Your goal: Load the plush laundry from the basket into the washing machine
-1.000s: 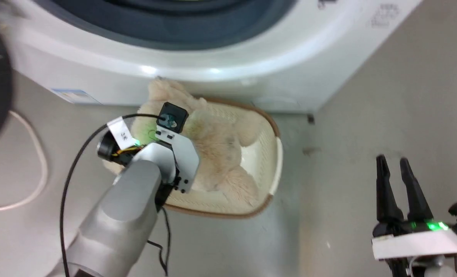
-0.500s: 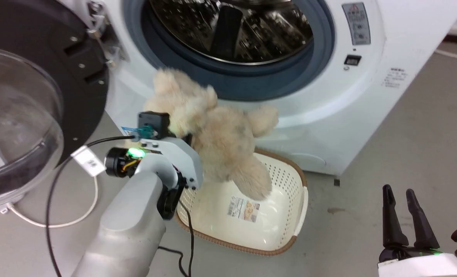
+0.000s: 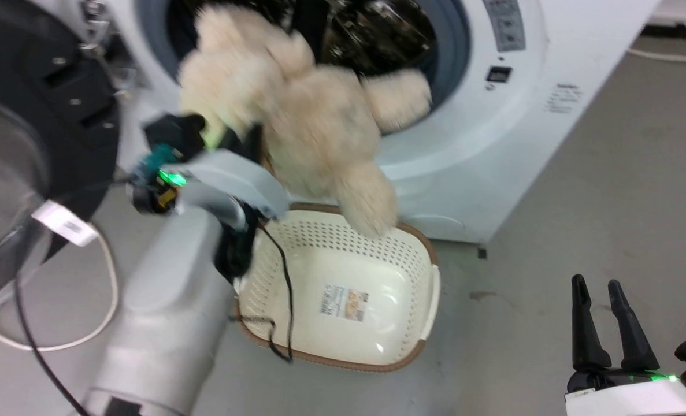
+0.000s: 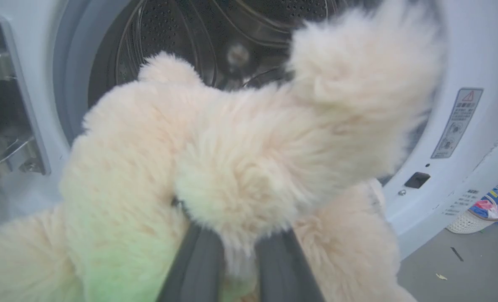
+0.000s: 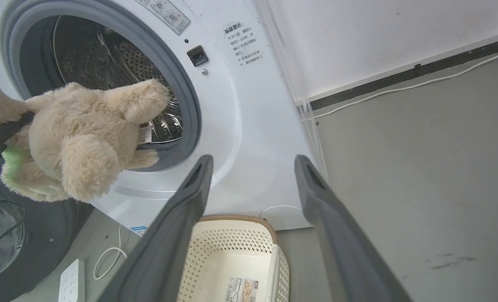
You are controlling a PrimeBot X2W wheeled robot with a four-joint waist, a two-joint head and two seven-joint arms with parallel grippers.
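At the far side, the washing machine (image 3: 493,144) stands with its porthole door (image 3: 42,104) swung open to the left (drum exposed). The plush laundry (image 3: 314,127) hangs in the air before the drum opening, above the basket (image 3: 319,242) on the floor at the machine's foot. The left gripper (image 4: 238,256) pinches the plush's fur. The right gripper (image 3: 595,283), near right, has its fingers spread, well apart from the plush.
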